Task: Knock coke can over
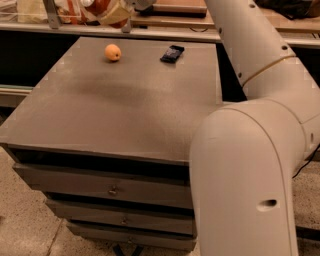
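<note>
The coke can (101,7) shows as a red cylinder at the view's top edge, beyond the far edge of the grey table (125,115). It looks tilted and is partly hidden. My gripper (116,12) is right against its right side, at the top edge and partly cut off. It holds the can. My arm (250,150) reaches from the right foreground up to it.
A round orange fruit (113,52) and a flat dark packet (172,53) lie near the table's far edge. A shelf with bags (70,12) and a metal post (50,14) stands behind. Drawers (110,187) front the table below.
</note>
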Robot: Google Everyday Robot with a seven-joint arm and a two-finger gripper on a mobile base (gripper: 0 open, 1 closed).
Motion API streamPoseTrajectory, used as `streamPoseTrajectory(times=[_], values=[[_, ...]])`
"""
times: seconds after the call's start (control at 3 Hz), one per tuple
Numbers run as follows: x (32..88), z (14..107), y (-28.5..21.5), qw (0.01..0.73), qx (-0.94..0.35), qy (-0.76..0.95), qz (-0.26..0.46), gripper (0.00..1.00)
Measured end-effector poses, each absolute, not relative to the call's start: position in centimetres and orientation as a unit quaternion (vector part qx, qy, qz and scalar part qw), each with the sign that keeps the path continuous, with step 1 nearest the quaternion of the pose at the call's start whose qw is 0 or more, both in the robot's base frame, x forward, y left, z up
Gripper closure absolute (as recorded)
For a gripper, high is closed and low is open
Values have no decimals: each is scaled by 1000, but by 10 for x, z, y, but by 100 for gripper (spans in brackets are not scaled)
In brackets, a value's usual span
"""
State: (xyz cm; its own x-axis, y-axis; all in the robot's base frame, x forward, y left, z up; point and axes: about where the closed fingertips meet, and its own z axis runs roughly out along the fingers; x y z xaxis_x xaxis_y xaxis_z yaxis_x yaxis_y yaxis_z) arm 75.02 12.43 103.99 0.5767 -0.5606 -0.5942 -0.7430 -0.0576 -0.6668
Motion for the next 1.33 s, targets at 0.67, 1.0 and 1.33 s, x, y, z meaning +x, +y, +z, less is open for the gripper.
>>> streamPoseTrajectory(times=[0.67, 1.0, 1.33], values=[[704, 970, 114, 344, -844, 405, 68, 100], [692, 945, 94, 271, -875, 398, 47, 100], [687, 930, 84, 226, -886, 405, 31, 100]])
